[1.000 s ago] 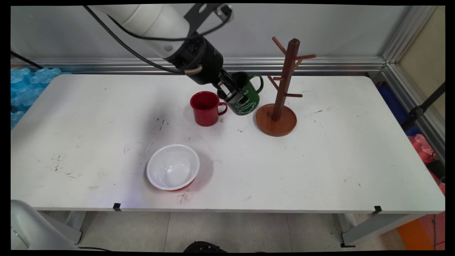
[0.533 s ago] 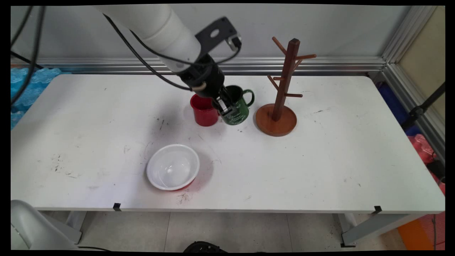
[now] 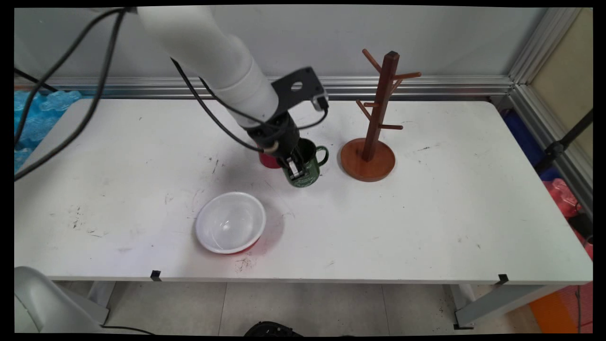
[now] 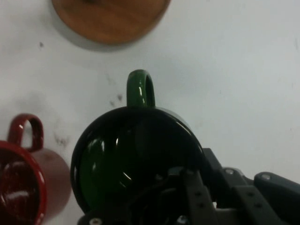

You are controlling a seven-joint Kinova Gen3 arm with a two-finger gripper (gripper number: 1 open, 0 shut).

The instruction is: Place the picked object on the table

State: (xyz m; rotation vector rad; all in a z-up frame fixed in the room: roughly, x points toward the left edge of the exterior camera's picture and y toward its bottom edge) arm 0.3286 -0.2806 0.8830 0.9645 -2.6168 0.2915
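Observation:
My gripper (image 3: 294, 166) is shut on the rim of a green mug (image 3: 307, 166) with white lettering, one finger inside it and one outside. The mug stands upright just left of the wooden stand, at or just above the table, its handle (image 3: 323, 154) pointing right toward the stand. In the hand view the green mug (image 4: 136, 154) fills the middle with its handle (image 4: 140, 89) pointing up, and the gripper (image 4: 187, 197) clamps its lower rim. A red mug (image 3: 268, 161) sits right behind my hand, mostly hidden by it; the red mug (image 4: 23, 178) shows at the hand view's left.
A wooden mug tree (image 3: 374, 118) on a round base (image 3: 368, 161) stands to the right of the mugs; its base (image 4: 110, 18) shows at the hand view's top. A white bowl (image 3: 230, 221) rests nearer the front edge.
My arm has carried the green mug down and toward the table's near side, from beside the stand to in front of the red mug, now partly hidden behind my hand.

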